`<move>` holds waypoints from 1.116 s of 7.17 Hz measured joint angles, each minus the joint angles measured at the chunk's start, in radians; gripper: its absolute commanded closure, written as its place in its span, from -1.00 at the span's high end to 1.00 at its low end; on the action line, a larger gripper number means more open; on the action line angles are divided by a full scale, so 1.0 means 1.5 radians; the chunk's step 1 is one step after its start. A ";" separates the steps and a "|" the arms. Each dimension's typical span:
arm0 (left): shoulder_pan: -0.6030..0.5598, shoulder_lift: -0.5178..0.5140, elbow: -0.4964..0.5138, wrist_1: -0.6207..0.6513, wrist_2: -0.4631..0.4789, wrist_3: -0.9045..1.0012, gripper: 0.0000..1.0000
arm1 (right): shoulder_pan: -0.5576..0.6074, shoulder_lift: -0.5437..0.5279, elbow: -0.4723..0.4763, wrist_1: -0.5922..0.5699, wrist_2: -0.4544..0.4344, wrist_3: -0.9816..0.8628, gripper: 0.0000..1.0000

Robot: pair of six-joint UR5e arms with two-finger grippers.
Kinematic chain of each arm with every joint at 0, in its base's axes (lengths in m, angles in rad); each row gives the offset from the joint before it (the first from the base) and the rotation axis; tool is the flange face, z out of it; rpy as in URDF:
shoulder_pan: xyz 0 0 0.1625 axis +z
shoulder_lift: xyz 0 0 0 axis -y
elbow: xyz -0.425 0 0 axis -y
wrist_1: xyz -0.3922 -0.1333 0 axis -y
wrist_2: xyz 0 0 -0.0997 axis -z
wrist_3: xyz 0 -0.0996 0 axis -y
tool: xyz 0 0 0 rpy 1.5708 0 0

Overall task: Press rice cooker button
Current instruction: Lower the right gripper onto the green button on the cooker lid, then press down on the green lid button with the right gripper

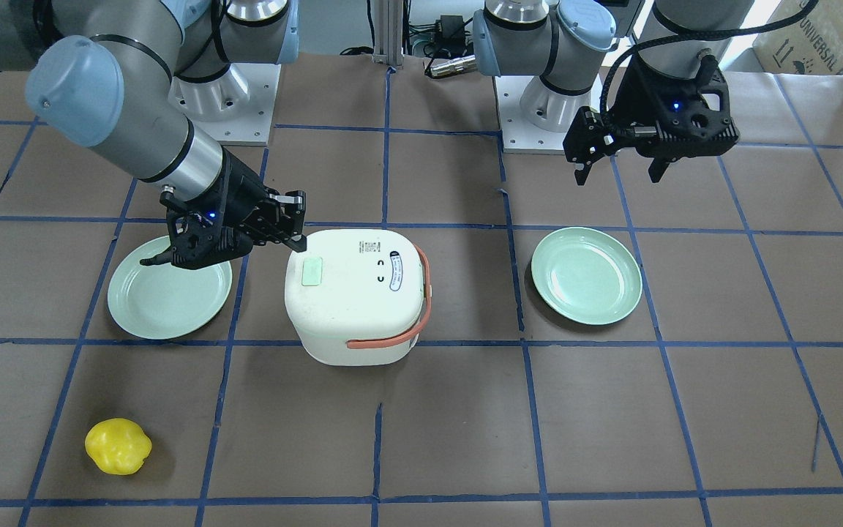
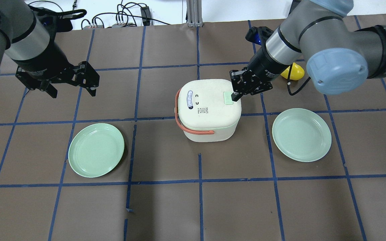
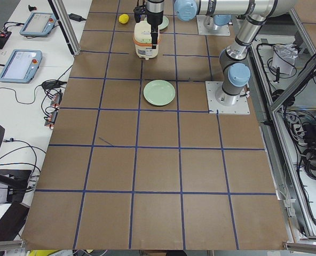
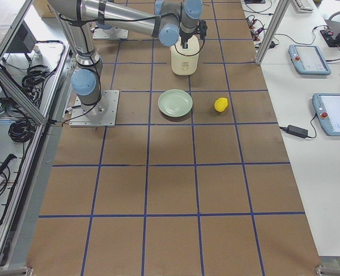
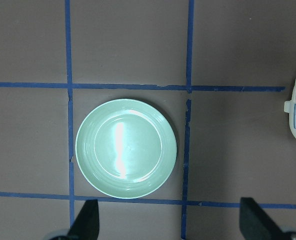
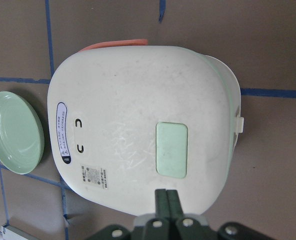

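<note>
Where the white rounded rice cooker with its orange handle sits mid-table, you find its pale green rectangular lid button toward the robot's right. Right gripper: pinched together, poised just beside that button, contact unclear. Left gripper: spread wide, empty, hanging near the pale green round plate, well apart from the cooker.

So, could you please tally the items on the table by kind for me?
green plates: 2
rice cooker: 1
yellow item, possibly a toy fruit: 1
Total: 4
</note>
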 measured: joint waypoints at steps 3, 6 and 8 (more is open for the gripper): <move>0.000 0.000 0.000 0.000 0.000 0.000 1.00 | 0.001 0.024 -0.011 -0.015 0.011 0.001 -0.89; 0.000 0.000 0.000 -0.001 0.000 0.000 1.00 | 0.001 0.042 -0.020 -0.027 0.016 0.001 -0.89; 0.000 0.000 0.000 0.000 0.000 0.000 1.00 | 0.002 0.042 -0.017 -0.029 0.016 0.002 -0.89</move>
